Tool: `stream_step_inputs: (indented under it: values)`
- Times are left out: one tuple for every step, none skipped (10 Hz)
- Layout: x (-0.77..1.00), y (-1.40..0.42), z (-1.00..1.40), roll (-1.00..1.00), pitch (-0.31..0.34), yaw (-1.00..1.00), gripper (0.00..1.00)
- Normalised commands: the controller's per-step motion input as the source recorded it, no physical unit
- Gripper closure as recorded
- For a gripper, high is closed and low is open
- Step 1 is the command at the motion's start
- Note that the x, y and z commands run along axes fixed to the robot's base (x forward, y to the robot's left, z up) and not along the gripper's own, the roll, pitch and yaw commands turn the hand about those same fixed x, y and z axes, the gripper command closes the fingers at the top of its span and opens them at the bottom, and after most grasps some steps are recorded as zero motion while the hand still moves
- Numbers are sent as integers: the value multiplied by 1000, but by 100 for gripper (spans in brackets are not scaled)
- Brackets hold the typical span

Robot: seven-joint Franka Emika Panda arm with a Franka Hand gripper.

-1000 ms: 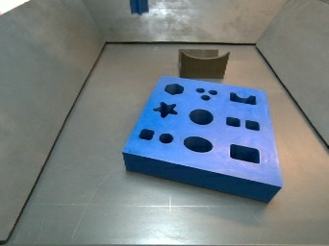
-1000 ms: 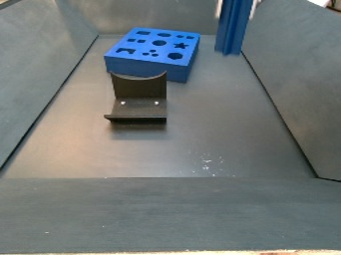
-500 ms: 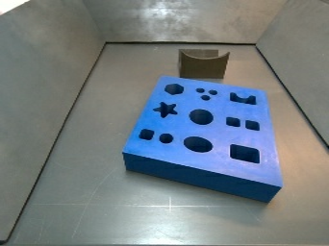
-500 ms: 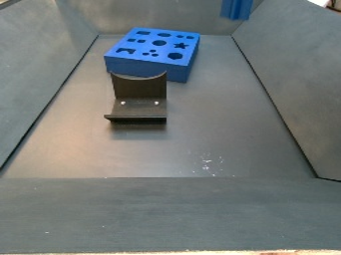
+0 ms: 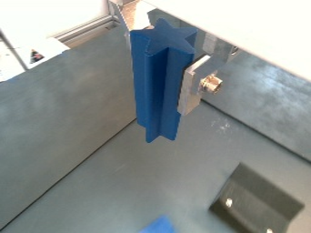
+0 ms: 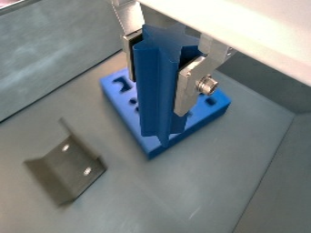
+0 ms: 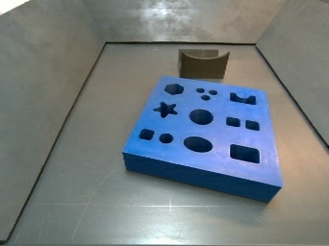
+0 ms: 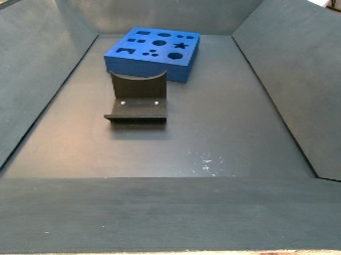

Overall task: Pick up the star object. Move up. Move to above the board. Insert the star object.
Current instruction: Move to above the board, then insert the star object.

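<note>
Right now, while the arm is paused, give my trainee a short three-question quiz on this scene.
1. True or false: the end effector is shut on the star object, which hangs upright between its fingers in both wrist views.
2. Multiple choice: in both side views, where is the star object? A) in the star hole B) lying on the floor C) out of frame
3. Fill in: in a side view, the star hole on the board is ____.

Key:
1. True. The silver plates clamp its ridged sides, clear of the floor.
2. C. Only the board and the fixture show there.
3. Empty; the insertion is not yet done.
</note>
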Motion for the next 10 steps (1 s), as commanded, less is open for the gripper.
stream_step_inputs:
  values:
    - [267,-1000,226,-21,115,14,100]
    - [275,-1000,227,-8,112,14,100]
    - [291,-1000,233,-12,117,11,100]
    - [300,-1000,233,-7,116,10,100]
    - [325,-1000,241,13,121,10,100]
    - [313,-871,215,9,125,8,100]
    - [216,-521,133,19,126,7,100]
    - [151,-310,84,28,115,7,100]
    - [0,0,-69,0,-46,0,100]
    - [0,0,-300,-234,-246,0,100]
